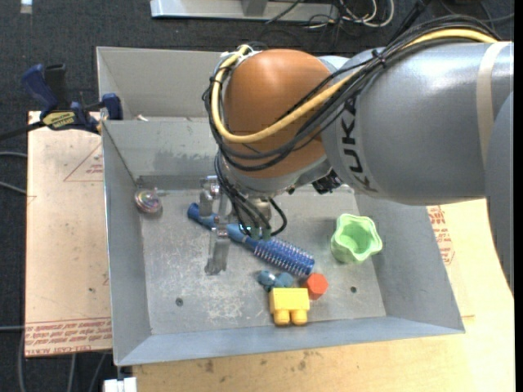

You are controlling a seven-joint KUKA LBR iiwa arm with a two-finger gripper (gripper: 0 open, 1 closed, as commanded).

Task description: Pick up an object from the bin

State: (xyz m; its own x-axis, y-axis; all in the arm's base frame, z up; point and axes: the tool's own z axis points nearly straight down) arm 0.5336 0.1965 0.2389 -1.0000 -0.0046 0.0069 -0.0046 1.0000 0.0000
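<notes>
Camera view showed much of the bin's (163,300) back half covered by the arm's orange cover and looped cables, so the floor beneath them was hidden. The gripper (218,239) hung below that cover, left of the bin's centre. Its lower part stood right at the handle of a blue hairbrush (278,254), and whether it was open or closed could not be told from this angle. Part of the brush's handle was hidden behind the gripper's metal, so contact could not be made out either.

The hairbrush lay flat on the floor near the bin's middle. Its long axis ran diagonally, with the handle end toward the upper left and the bristled head toward the lower right.

Just below the head lay a small grey-blue piece (268,278), hard to identify, an orange knob (316,284) and a yellow block (289,305). A green wavy-rimmed cup (356,238) stood to the right. A small round object (149,202) sat well apart at the left wall.
</notes>
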